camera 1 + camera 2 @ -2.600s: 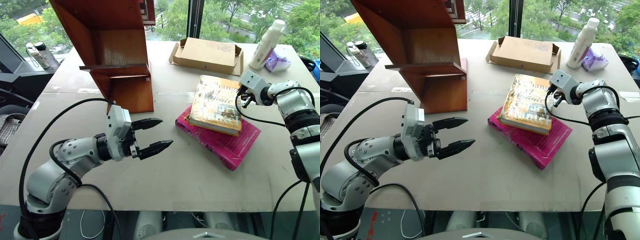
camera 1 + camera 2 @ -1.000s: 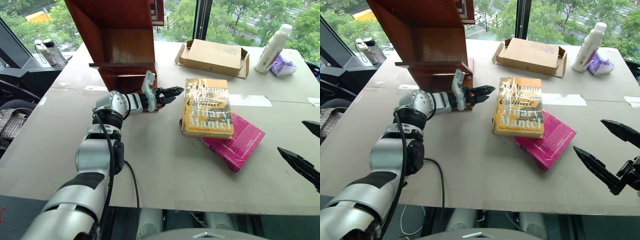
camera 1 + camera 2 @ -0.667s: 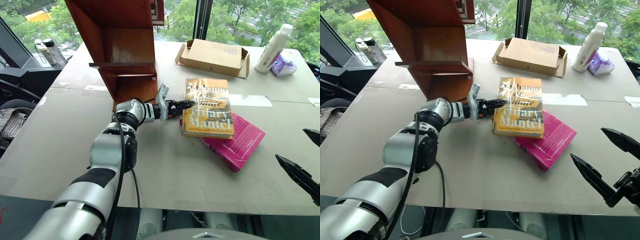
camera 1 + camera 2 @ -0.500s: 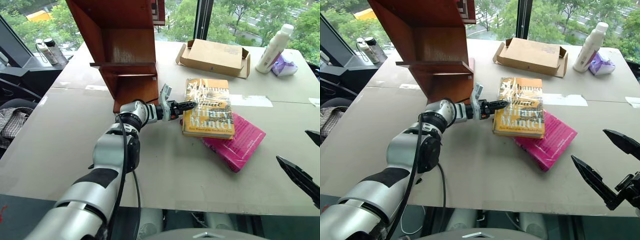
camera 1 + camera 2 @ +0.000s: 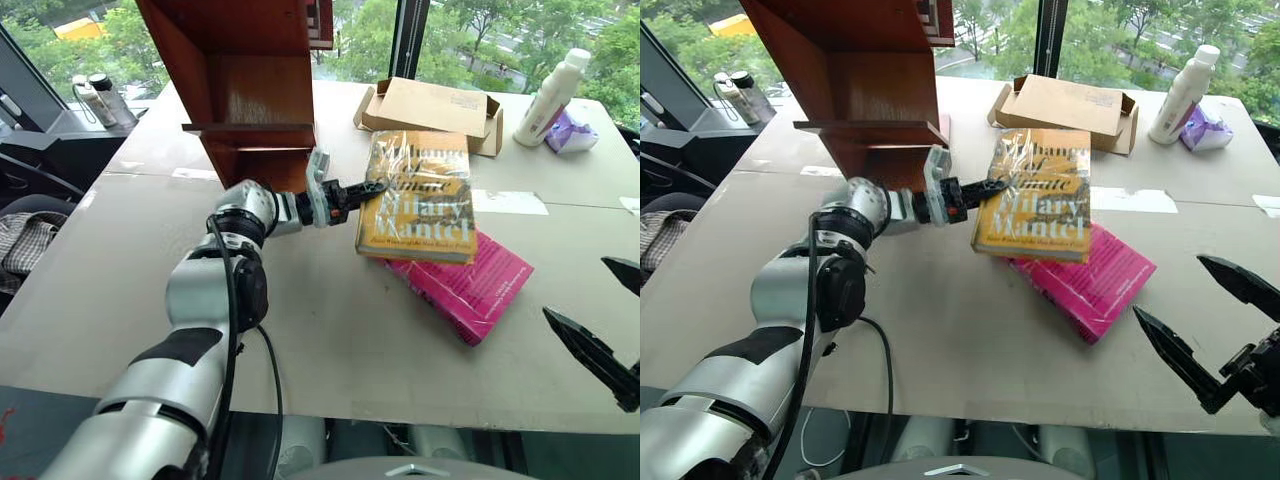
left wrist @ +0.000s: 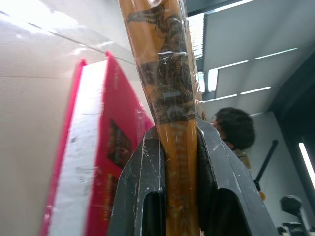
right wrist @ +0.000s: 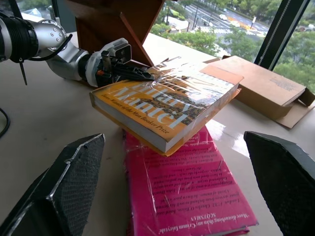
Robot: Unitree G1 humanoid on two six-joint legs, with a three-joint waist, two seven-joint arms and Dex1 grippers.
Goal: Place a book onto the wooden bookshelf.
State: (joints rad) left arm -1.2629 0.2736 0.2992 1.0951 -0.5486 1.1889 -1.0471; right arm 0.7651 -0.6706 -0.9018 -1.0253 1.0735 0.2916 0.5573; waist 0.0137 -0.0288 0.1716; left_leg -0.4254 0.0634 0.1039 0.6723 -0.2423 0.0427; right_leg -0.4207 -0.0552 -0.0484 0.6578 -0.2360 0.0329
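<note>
1. The left gripper [image 5: 368, 187] sits just left of centre in the left eye view, its two black fingers [image 6: 147, 182] clamped tight on the near-left edge of the book [image 5: 418, 196].
2. That book is a thick yellow-orange paperback in shiny plastic wrap. Its cover reads "Hilary Mantel" in large pale letters; a smaller line runs beneath the name, too fine to read from the head views.
3. In the right wrist view the book is lifted and tilted, its gripped edge raised, with a clear gap between it and the magenta-pink paperback [image 5: 465, 286] below.
4. The pink paperback lies flat on the table [image 5: 330, 340], right of centre. Small pale print covers its face; a line near the bottom in the right wrist view seems to read "SCOTSMAN", upside down to that camera.
5. The wooden bookshelf [image 5: 245, 80] stands at the upper left of the frame, just behind the left gripper, its horizontal shelf board bare.
6. The right gripper [image 5: 1215, 320] hangs at the lower right edge of the frame, its fingers spread wide with nothing between them, well apart from both books.
7. A flat brown cardboard box [image 5: 432, 108] lies at upper centre-right. A white bottle [image 5: 548, 84] and a purple packet [image 5: 568, 131] stand at the upper right corner; any label text is illegible.
</note>
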